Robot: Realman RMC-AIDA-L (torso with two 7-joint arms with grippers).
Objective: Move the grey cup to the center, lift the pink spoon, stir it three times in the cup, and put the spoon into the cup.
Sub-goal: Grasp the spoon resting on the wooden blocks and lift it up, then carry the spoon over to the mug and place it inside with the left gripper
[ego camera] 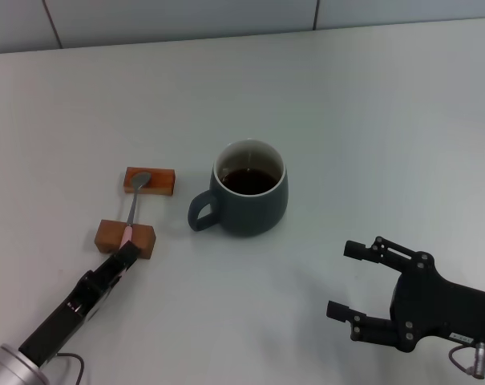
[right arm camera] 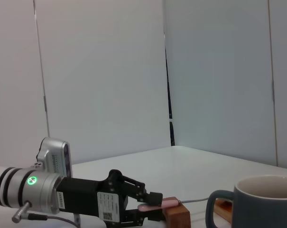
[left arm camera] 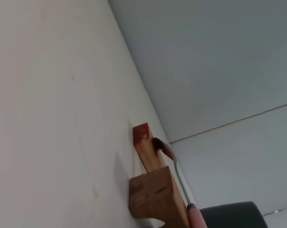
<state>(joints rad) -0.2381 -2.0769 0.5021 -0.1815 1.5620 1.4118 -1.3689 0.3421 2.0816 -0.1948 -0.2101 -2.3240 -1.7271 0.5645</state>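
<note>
Pink-handled and slim, the spoon [ego camera: 132, 215] bridges two wooden blocks [ego camera: 127, 237], left of the centred cup [ego camera: 248, 189]. We judge it light and slippery; our left claw [ego camera: 123, 258] brackets the handle end, whether clamped unclear. Right claw [ego camera: 348, 281] rests wide.

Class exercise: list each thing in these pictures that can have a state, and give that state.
grey cup: upright, holding dark liquid, handle toward the blocks.
pink spoon: lying across two wooden blocks.
left gripper: fingers around the spoon's pink handle end.
right gripper: open, empty, away from the cup.
</note>
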